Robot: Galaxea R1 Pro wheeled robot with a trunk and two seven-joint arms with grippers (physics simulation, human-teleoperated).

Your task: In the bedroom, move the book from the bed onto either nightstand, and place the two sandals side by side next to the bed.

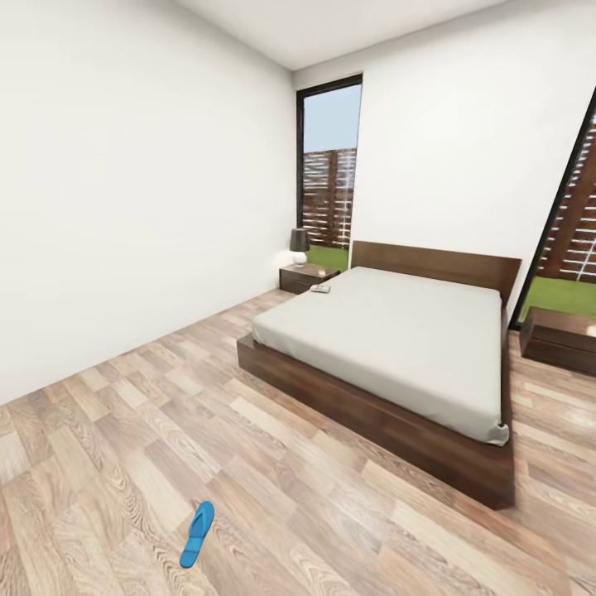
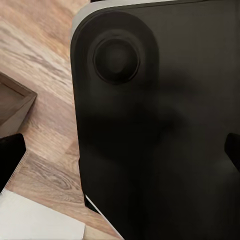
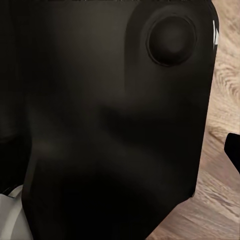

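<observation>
One blue sandal (image 1: 197, 534) is seen lying flat on the wood-plank floor (image 1: 124, 430), in the head view's near foreground, well apart from the bed (image 1: 397, 364). Its long axis is set slightly off the line leading away from the camera, with the wider end, at the farther tip, turned toward the bed and the narrower end toward the robot. A thin toe strap is only faintly made out.

The book (image 1: 320, 289) is seen as a small pale object at the mattress corner beside the headboard, on the side nearest the left nightstand (image 1: 306, 277); its lettering is too small to be read and its heading cannot be told. A lamp (image 1: 299, 245) with a dark shade is carried on that nightstand's top. A second nightstand (image 1: 559, 338) is placed at the other side of the bed, under a tall window (image 1: 571, 223). Another tall window (image 1: 330, 165), showing a slatted fence and grass, is set behind the left nightstand.

In both wrist views a broad dark robot body panel (image 2: 160, 125) (image 3: 110, 130) is shown close up, with plank floor at the edges. Neither claw can be made out, so places relative to them, and whether they are released or clenched, cannot be told.
</observation>
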